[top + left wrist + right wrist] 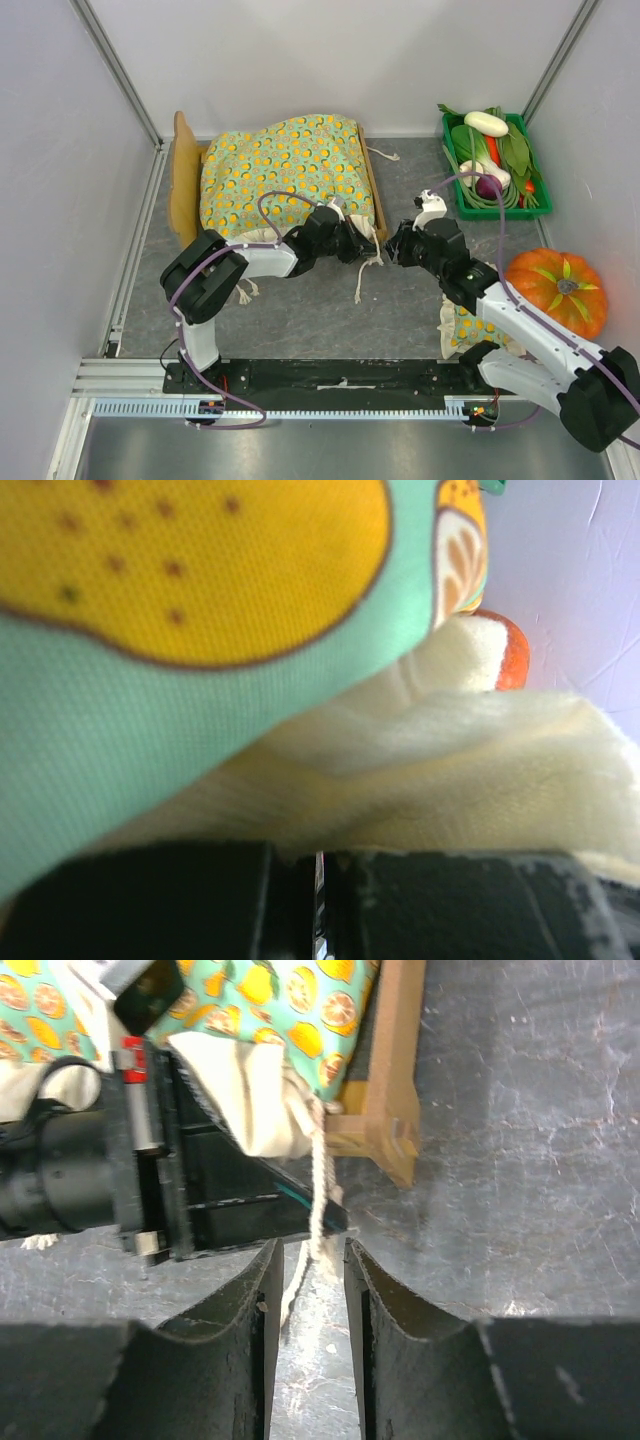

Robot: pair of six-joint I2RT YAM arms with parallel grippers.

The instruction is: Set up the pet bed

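Pale walls close in a dark grey tabletop [320, 310]. At the back left stands the pet bed [183, 185], its tall wooden headboard on the left, and its frame is almost wholly covered by a green blanket [285, 170] printed with orange citrus. A light-wood corner of the frame [390, 1110] shows in the right wrist view, resting on the tabletop.

The left claw [358, 243] is at the bed's near right corner. Its fingers are pressed together on a cream cord, beside the blanket's cream ruffle [245, 1100], which bunches just above them in the left wrist view [318, 880]. The cord [318, 1175] hangs from that bunched corner.

The right claw [398, 243] is just beside the left one. Its fingers [240, 1360] stand partly apart, with the cord still beyond their tips.

A green crate [500, 212] of vegetables [490, 150] sits at the back right. An orange pumpkin [557, 288] lies at the right edge. A small matching pillow [458, 325] lies under the right arm.
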